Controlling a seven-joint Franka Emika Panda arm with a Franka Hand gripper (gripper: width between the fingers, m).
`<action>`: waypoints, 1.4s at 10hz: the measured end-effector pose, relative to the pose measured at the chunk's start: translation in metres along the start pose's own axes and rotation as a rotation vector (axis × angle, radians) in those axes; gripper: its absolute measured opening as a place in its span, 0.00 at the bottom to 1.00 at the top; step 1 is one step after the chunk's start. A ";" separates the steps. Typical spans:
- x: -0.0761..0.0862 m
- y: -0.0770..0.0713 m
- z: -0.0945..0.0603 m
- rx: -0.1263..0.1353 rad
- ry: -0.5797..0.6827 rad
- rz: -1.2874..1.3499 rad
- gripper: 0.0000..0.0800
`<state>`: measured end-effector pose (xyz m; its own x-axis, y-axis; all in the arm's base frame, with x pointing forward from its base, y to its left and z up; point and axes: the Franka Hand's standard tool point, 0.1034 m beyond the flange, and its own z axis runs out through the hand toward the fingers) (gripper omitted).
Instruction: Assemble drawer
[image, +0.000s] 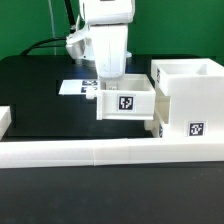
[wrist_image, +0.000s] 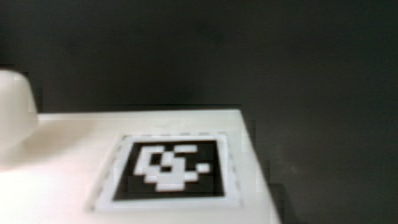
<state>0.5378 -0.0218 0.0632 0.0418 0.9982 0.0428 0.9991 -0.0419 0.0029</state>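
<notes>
Though tagged, plain white tray (image: 125, 103)

Black table top (image: 30, 90) under and around the claw, green wall (image: 30, 25) far behind it, long low white rail (image: 90, 153) in front, marker board (image: 75, 86) lying flat just behind.

My fingers (image: 108, 88) sit in the tray (image: 125, 102), left of the case (image: 190, 95) in the exterior view, behind the rail (image: 100, 153).
</notes>
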 end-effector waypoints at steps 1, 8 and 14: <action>0.000 0.001 0.000 -0.008 0.001 0.000 0.05; 0.006 0.006 0.000 -0.024 0.005 -0.007 0.05; 0.007 0.004 0.003 -0.017 0.006 -0.009 0.05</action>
<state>0.5419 -0.0146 0.0602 0.0328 0.9983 0.0491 0.9992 -0.0339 0.0206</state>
